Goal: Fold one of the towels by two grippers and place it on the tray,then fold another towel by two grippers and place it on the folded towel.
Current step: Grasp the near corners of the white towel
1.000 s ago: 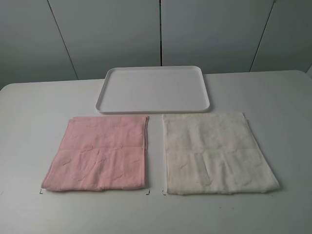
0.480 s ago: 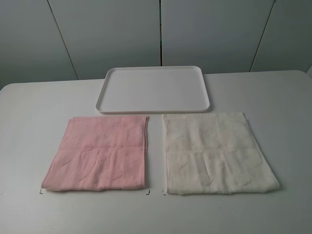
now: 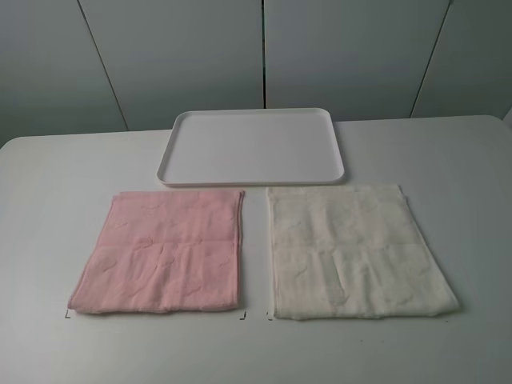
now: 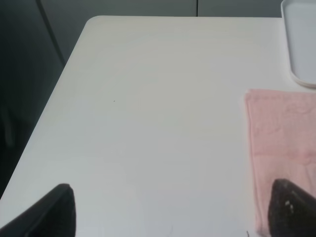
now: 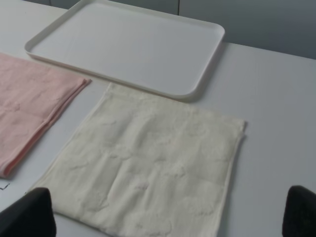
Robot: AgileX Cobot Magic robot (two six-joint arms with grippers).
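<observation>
The white tabletop (image 3: 64, 344) carries everything, and most of it is bare. At the far side lies the tray (image 3: 254, 148), flat and with nothing in it. It is set in the middle, I think so that both arms can reach it equally. In front of the tray the two towels lie spread flat, side by side, with a narrow strip of tabletop between them. The cream towel (image 3: 356, 252) is on the right and the pink towel (image 3: 164, 252) on the left. The far edge of each one comes just beside the tray's near rim. Neither towel is folded yet, so I judge that the task is at its very start. From the high camera no arm is visible over the scene. The wrist cameras show more. The right gripper (image 5: 165, 212) has its jaws wide apart and nothing between them, and it looks down across the cream towel toward the tray. The left gripper (image 4: 173, 212) is also spread wide and holds nothing. It hangs over bare tabletop at the outer side of the pink towel. Both are apart from the cloth, probably ready for a corner each. Small black corner marks (image 3: 67, 314) on the tabletop sit by the pink towel's near edge, likely to show where it must lie.
</observation>
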